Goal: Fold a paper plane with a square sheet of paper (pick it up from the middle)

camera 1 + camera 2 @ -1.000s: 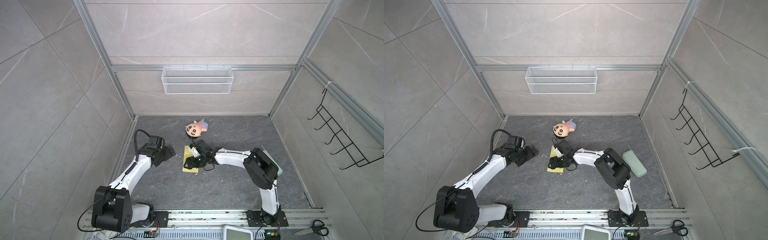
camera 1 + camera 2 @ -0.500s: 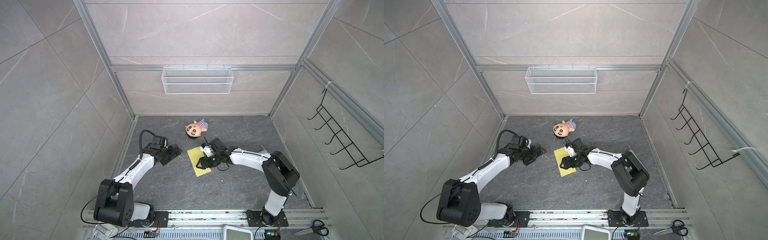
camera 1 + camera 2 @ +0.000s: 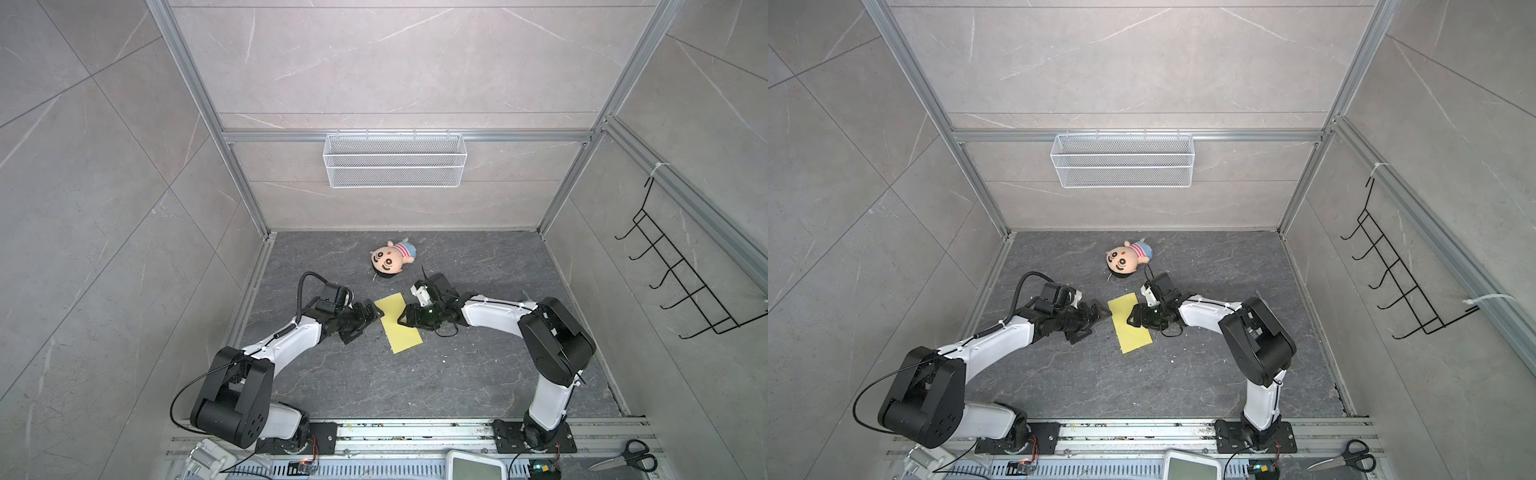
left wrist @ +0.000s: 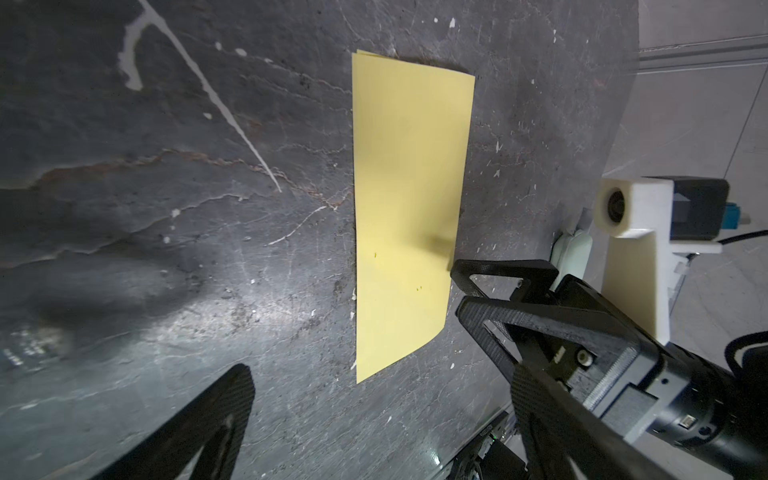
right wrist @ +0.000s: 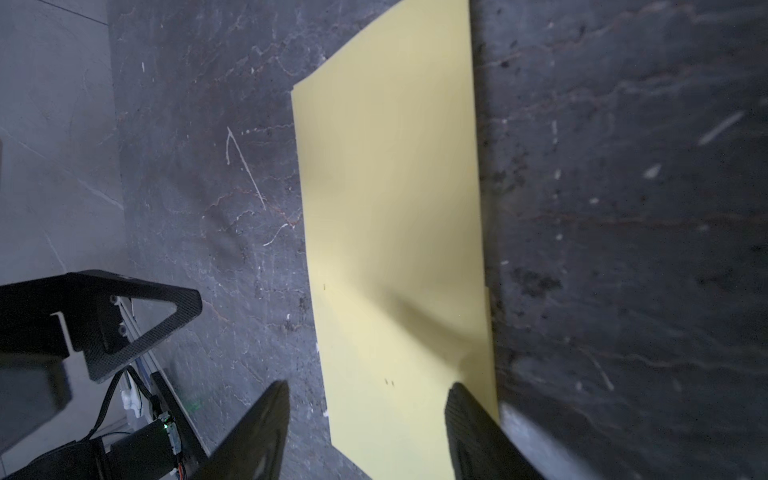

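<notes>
The square sheet of paper [image 3: 398,322] [image 3: 1129,322] is pale yellow and lies flat on the dark floor, folded into a long rectangle [image 4: 407,208] [image 5: 395,228]. No paper plane is in view. My left gripper [image 3: 365,326] [image 3: 1094,322] [image 4: 382,374] stands open just off the sheet's left edge, with bare floor between its fingers. Low at the sheet's right edge, my right gripper [image 3: 405,318] [image 3: 1133,318] [image 5: 369,388] is open: one finger is over the paper's edge and the other over the floor beside it. Nothing is gripped.
A plush doll [image 3: 390,259] [image 3: 1125,259] lies behind the sheet. A pale green pad [image 4: 573,253] shows behind the right arm. On the back wall hangs a wire basket [image 3: 395,160], and a hook rack [image 3: 681,282] is on the right wall. Scissors [image 3: 623,455] lie at the front right.
The sheet slid right and turned with the right gripper, then stayed put. The left gripper moved right up to the sheet's left edge. The right jaws have narrowed somewhat.
</notes>
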